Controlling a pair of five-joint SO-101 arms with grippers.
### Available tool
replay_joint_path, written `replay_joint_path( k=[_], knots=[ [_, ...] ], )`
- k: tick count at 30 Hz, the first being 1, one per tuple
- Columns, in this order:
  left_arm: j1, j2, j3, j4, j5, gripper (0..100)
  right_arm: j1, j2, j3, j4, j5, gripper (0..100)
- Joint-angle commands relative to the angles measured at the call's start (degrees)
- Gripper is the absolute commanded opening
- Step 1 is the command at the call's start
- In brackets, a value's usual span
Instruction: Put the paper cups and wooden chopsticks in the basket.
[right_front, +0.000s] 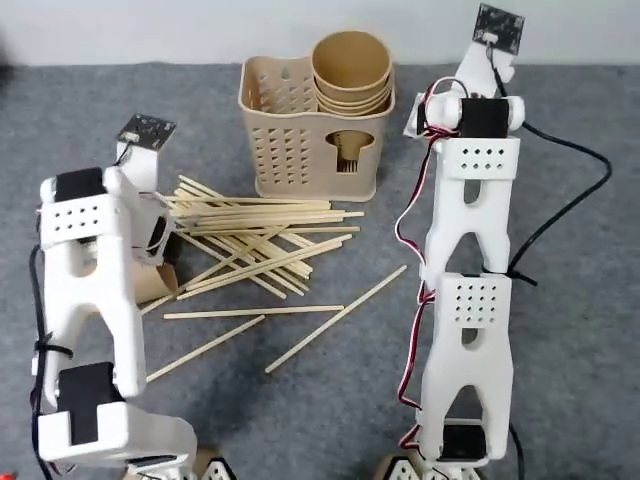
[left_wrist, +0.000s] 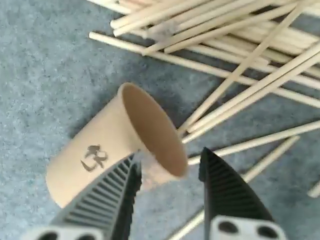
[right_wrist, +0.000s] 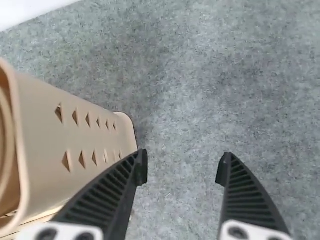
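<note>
A brown paper cup lies on its side on the grey carpet, its mouth toward the chopstick pile; it also peeks out beside the left arm. My left gripper is open, its fingers straddling the cup's rim. Several wooden chopsticks lie scattered in front of the beige basket. A stack of paper cups stands in the basket. My right gripper is open and holds nothing, just beside the basket's wall.
Loose chopsticks stretch across the middle of the carpet between the two arms. The right arm's white body stands to the right of the basket. Bare carpet lies at the right.
</note>
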Motion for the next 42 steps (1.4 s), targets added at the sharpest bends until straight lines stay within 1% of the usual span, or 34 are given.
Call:
replay_joint_path(
  k=[1,5,12,21,26,28,36,42],
  knots=[
    [-0.3,-2.5,0.7,-4.0,-2.7,19,-0.4,-1.4,-2.3,2.2,-0.4,24.1],
    [-0.5,-2.5,0.7,-3.6,-3.1,19,-0.4,-1.4,-2.3,2.2,-0.4,24.1],
    [-1.7,-2.5,0.5,0.3,-3.1,18,-0.4,-1.4,-2.3,2.2,-0.4,24.1],
    [-1.8,-2.4,0.7,0.3,-3.3,18,-0.4,-1.4,-2.3,2.2,-0.4,24.1],
    [-3.3,0.5,0.2,-0.2,-8.6,6,-0.2,-1.4,-2.3,2.2,-0.4,24.1],
    [-4.0,1.7,-0.6,-0.2,-10.5,3,0.0,-1.4,-2.3,2.2,-0.4,24.1],
    [-5.4,3.0,-2.8,-0.2,-16.0,1,-0.4,-1.4,-2.3,2.2,-0.4,24.1],
    [-4.5,2.6,-4.2,-0.2,-16.5,1,-0.4,-1.3,-2.3,2.2,-0.4,24.1]
  ],
)
